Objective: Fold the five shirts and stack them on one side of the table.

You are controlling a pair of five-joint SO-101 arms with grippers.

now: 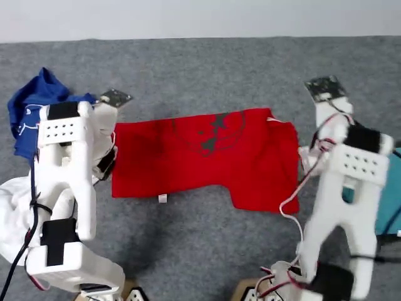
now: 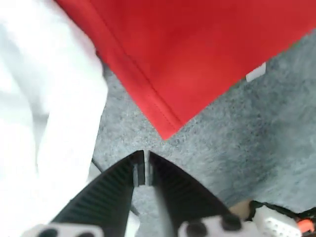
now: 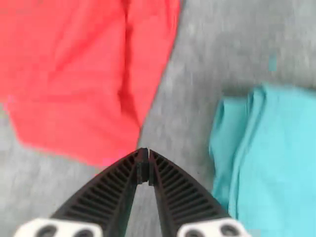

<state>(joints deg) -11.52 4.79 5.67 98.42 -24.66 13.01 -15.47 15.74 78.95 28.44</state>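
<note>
The red shirt [image 1: 200, 157] lies flat in the middle of the grey tabletop [image 1: 207, 69], print side up. One lower corner hangs further toward the arms than the rest of the hem, and a small white tag [image 1: 163, 199] sticks out at the near edge.

The left end effector [image 2: 145, 170] is clenched on nothing. It sits over bare tabletop just short of the red shirt's near corner. The white shirt [image 2: 44, 123] is bunched right beside it on the outer side, close against the red shirt's edge. In the high view this white heap spreads under the left arm [image 1: 62, 182], and a crumpled blue shirt [image 1: 28, 103] lies behind that arm at the far left.

The right end effector [image 3: 148, 165] is also clenched and empty. It is over the strip of tabletop between the red shirt's edge and the teal shirt [image 3: 271, 148]. The teal shirt lies near this end effector but is not touching the red one. In the high view the right arm [image 1: 344, 188] covers much of the teal shirt at the table's right edge.
</note>
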